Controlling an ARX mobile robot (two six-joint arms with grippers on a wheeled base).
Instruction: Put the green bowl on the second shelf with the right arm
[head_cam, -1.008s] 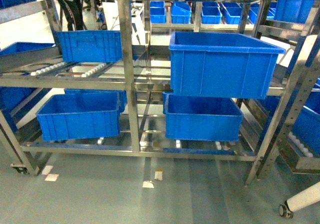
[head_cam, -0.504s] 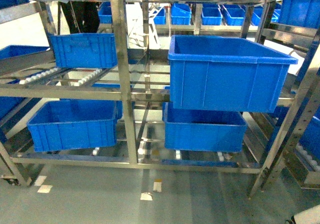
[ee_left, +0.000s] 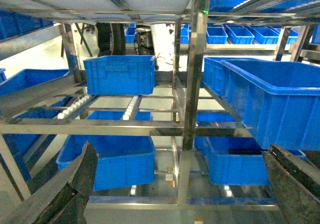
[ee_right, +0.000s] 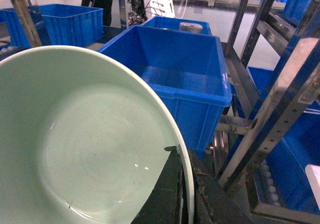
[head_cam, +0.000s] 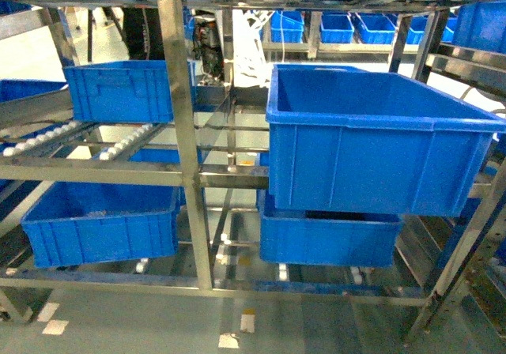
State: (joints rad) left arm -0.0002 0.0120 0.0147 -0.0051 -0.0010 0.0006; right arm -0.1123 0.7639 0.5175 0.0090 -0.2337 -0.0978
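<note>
The green bowl (ee_right: 85, 149), pale mint and smooth, fills the left of the right wrist view. My right gripper (ee_right: 184, 159) is shut on its rim, one dark finger inside and one outside. The second shelf (head_cam: 95, 171) is the middle tier of the steel rack, with white roller rails (head_cam: 118, 143) on its left half; it also shows as the second shelf (ee_left: 100, 128) in the left wrist view. My left gripper (ee_left: 181, 156) is open, with nothing between its dark fingers (ee_left: 80, 179). Neither gripper shows in the head view.
A large blue crate (head_cam: 371, 141) fills the right half of the second shelf; a smaller crate (head_cam: 118, 89) sits at the back left. Two more crates (head_cam: 103, 227) (head_cam: 328, 239) rest on the bottom tier. A steel upright (head_cam: 186, 133) divides the bays.
The head view has closed in on the rack: the large crate looks bigger and nearer, the left crates and the upright have slid left, and less floor shows.
</note>
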